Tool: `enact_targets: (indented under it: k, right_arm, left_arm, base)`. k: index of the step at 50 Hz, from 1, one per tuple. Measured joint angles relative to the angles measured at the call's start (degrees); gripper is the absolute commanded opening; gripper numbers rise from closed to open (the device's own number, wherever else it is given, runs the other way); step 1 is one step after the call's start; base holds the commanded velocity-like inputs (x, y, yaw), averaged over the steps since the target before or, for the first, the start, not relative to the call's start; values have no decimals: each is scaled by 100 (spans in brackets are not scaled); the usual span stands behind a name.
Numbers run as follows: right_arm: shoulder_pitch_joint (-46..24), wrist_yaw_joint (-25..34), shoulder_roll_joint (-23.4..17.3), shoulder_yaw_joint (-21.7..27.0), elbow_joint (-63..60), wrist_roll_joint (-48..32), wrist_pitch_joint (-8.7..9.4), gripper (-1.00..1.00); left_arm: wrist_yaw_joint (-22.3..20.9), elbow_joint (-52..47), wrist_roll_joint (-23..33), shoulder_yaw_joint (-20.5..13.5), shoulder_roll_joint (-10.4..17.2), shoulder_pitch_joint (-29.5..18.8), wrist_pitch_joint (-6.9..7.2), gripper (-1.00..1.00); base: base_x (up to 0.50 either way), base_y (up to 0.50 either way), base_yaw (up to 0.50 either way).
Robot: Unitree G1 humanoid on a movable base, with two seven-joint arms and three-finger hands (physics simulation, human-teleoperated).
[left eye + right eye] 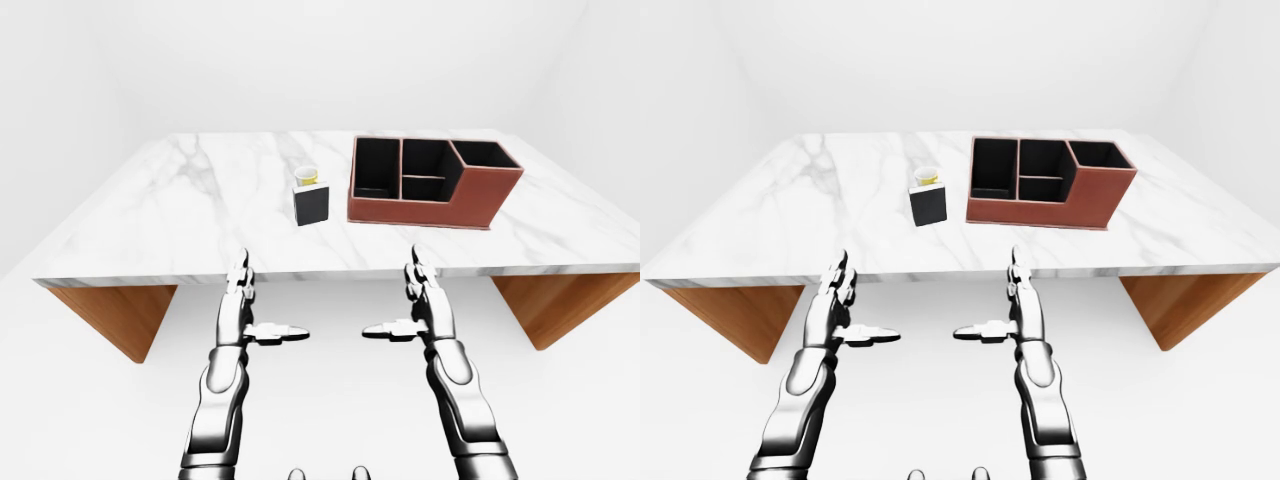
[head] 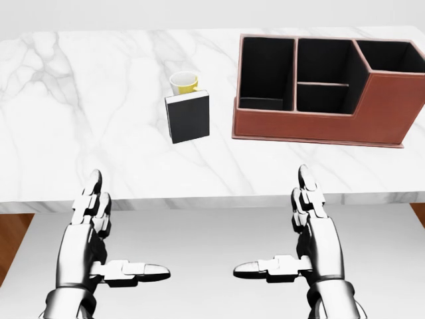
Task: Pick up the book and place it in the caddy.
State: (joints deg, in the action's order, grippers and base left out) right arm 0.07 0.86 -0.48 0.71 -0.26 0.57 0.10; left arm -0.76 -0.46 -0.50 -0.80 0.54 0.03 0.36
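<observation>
A black book (image 2: 188,116) stands upright on the marble table (image 2: 86,100), just below a yellow cup (image 2: 184,83) in the head view. To its right sits the brown caddy (image 2: 319,126), with several dark empty compartments. My left hand (image 2: 106,249) and right hand (image 2: 292,246) hover below the table's near edge, fingers straight up and thumbs pointing inward. Both are open and hold nothing, well short of the book.
The table rests on wooden supports (image 1: 110,315) at both ends. White floor (image 1: 330,400) lies beneath my arms, and plain white walls (image 1: 300,60) rise beyond the table.
</observation>
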Motion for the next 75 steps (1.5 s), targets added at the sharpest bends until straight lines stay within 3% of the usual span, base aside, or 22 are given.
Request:
enact_targets:
  k: [7, 15, 37, 75]
  right_arm:
    - [22, 104, -38, 55, -178, 13, 107, 100]
    - [-98, 195, -101, 111, -500, -86, 434, 100]
    - [-1035, 225, -242, 239, -1169, -227, 490, 100]
    - [-1111, 402, -306, 290, -2213, -79, 490, 100]
  left_arm:
    - [-95, -200, -29, -129, 74, -31, 176, 100]
    - [-182, -431, -7, -319, 201, -206, 464, 100]
    - [-344, -845, 22, -698, 536, -869, 464, 100]
    - [-393, -1664, -18, -865, 589, -838, 464, 100]
  base:
    - [0, 0, 0]
    - [0, 0, 0]
    - [0, 0, 0]
    - [42, -7, 0]
